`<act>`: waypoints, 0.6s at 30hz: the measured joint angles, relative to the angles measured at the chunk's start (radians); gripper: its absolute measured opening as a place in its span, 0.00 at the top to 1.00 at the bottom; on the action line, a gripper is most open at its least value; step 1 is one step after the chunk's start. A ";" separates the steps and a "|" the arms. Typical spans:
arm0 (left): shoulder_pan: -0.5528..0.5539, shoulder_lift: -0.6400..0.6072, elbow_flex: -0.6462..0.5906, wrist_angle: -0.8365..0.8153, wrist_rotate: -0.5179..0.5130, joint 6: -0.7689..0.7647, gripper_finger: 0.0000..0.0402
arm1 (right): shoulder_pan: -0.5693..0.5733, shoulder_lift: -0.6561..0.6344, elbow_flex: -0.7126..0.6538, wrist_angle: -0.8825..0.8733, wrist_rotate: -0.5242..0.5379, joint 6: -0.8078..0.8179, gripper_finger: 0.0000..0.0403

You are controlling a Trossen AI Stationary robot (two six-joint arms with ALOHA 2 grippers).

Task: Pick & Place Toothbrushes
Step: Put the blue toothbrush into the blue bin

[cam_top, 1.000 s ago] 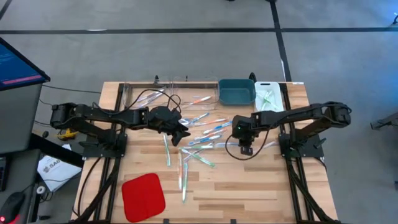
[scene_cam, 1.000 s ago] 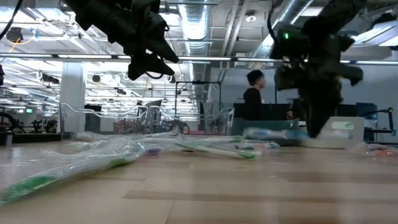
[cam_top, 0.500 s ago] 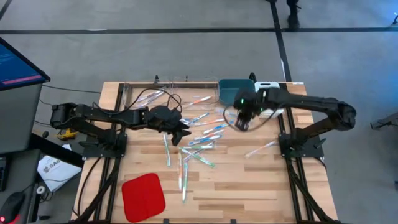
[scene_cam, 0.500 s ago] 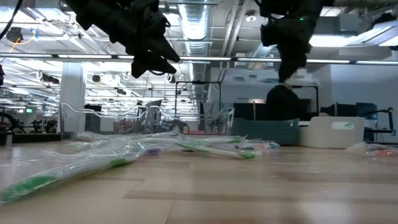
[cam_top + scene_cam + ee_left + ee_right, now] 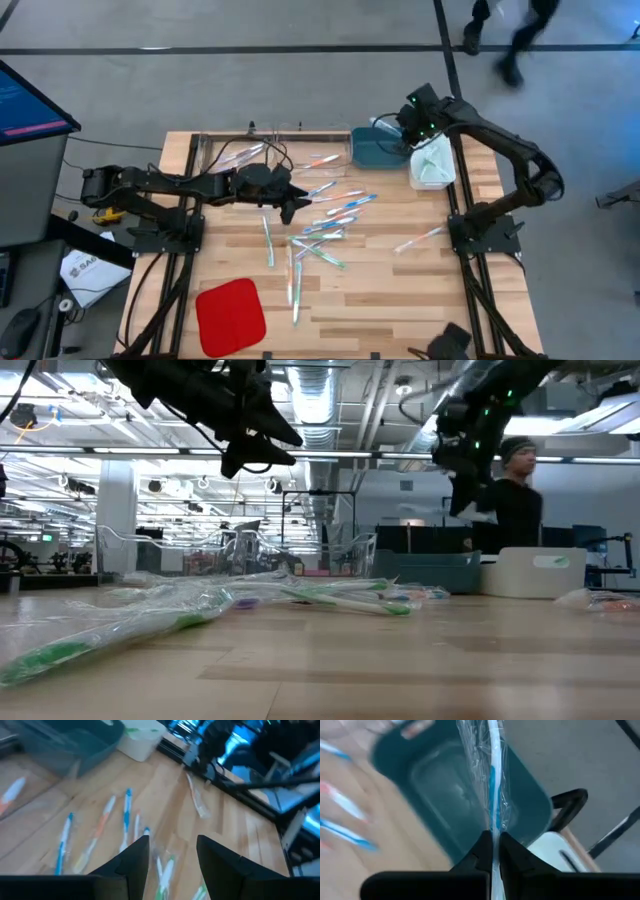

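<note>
Several wrapped toothbrushes [image 5: 330,215] with blue, orange or green accents lie scattered on the middle of the wooden table [image 5: 400,290]. My left gripper [image 5: 293,205] hovers open just above their left side, nothing between its fingers [image 5: 142,855]. My right gripper [image 5: 400,125] is up over the teal bin [image 5: 378,148] at the far edge, shut on a blue-accented toothbrush [image 5: 492,775] in clear wrap. In the low view it hangs high at the right [image 5: 462,485]. My right gripper pinches the wrapped toothbrush partway along its length between its two fingers. The fingers slant down from above. The toothbrush sticks out on both sides of the fingers, across their line, lifted clear, over the teal bin's hollow [image 5: 445,810].
A white bin [image 5: 432,160] with green toothbrushes stands right of the teal bin, a clear bin [image 5: 240,150] to its left. A red pad [image 5: 230,315] lies near the front left. One toothbrush [image 5: 420,238] lies apart at the right. A person [image 5: 515,490] moves beyond the table.
My right gripper, shut, has risen from the table's middle right and swung toward the far edge with the toothbrush, tipping as it went; it now hangs over the teal bin. The toothbrush is lifted clear of the table.
</note>
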 joint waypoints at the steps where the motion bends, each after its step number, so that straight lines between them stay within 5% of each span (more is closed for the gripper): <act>1: 0.011 0.000 0.000 0.002 0.000 -0.031 0.60 | -0.006 0.029 0.004 -0.002 -0.021 -0.029 0.99; 8: 0.033 0.000 0.000 0.021 -0.012 -0.095 0.60 | 0.007 0.204 0.105 0.032 -0.035 -0.085 0.99; 18: 0.033 0.000 0.000 0.024 -0.030 -0.111 0.60 | 0.013 0.286 0.246 0.022 -0.093 -0.099 0.99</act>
